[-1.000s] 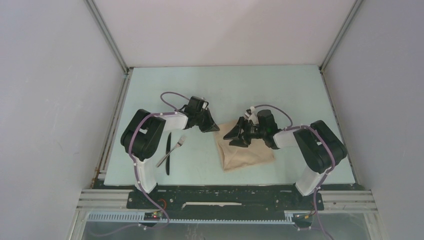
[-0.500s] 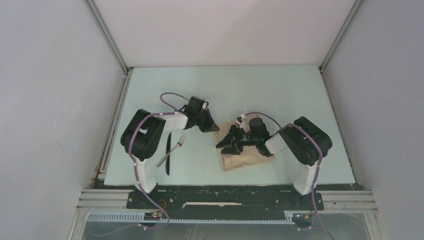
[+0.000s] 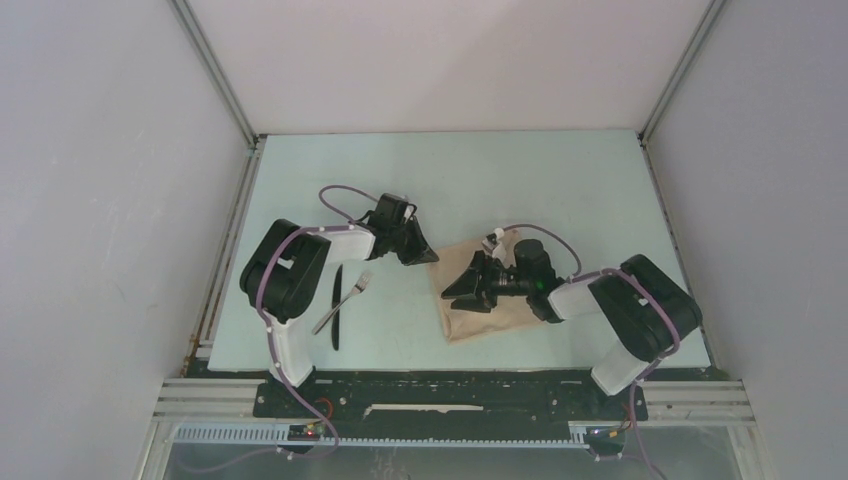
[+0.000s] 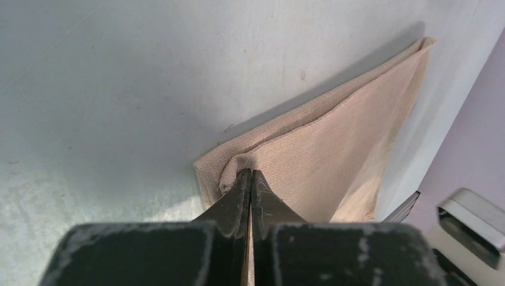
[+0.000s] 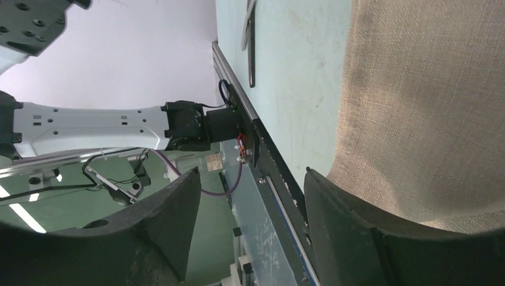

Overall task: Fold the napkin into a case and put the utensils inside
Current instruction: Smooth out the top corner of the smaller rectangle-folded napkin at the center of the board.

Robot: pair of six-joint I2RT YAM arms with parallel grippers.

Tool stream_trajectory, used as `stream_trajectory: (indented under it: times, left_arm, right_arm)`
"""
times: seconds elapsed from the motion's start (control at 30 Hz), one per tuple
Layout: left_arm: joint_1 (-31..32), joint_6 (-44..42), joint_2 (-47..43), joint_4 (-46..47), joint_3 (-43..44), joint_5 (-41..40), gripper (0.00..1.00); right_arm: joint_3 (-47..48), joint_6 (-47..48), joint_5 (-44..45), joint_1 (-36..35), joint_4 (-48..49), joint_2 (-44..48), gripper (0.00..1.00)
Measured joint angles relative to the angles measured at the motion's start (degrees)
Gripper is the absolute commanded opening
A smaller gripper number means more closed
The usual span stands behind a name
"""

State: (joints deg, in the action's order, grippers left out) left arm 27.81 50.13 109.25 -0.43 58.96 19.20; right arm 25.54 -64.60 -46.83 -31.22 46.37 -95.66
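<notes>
The napkin [image 3: 478,324], partly folded, lies on the table [image 3: 450,180] right of centre, toward the near edge. The left gripper [image 3: 430,257] is closed on the cloth's far-left corner, probably to anchor or lift it for the next fold. The right gripper [image 3: 462,297] hangs over the cloth's left side, jaws apart and holding nothing. The knife [image 3: 338,280] and fork [image 3: 350,298] lie crossed near the left edge, just beside the left arm and well apart from the cloth.

Right gripper [image 5: 251,179]: black fingers [image 5: 178,202] apart, nothing between them. Beige woven cloth napkin [image 5: 417,107] fills right side, flat on pale green table [image 5: 292,83]. Slim black table knife [image 5: 251,56] and silver metal fork [image 5: 245,33] at top edge, well apart from napkin.
</notes>
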Motion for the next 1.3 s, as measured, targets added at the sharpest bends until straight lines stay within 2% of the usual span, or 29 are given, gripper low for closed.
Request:
stream_trajectory:
  times: [0.13,0.4,0.73,0.93,1.13,1.3]
  left_arm:
    - [0.02,-0.17,-0.5,-0.26,-0.15,-1.4,0.0]
    - [0.0,-0.28,-0.61,-0.5,-0.13,-1.95,0.0]
    - [-0.24,-0.61,-0.59,-0.48,-0.13,-1.92,0.0]
    - [-0.44,-0.61,-0.5,-0.44,-0.11,-1.75,0.0]
    - [-0.52,-0.61,-0.5,-0.42,-0.11,-1.6,0.0]
    - [-0.7,-0.61,-0.5,-0.39,-0.11,-1.57,0.0]
  right_arm:
    - [0.0,2.64,0.26,0.83,-3.78,3.3,0.72]
    - [-0.04,3.58,1.51,-1.01,-5.79,1.4,0.72]
    - [-2.27,-0.33,2.08,-5.2,3.37,-6.21,0.7]
    - [-5.27,-2.23,3.02,-7.56,6.56,-5.42,0.7]
    - [-6.73,0.17,3.93,-7.78,-0.17,3.63,0.71]
    - [-5.05,4.33,6.36,-8.24,-7.63,5.42,0.7]
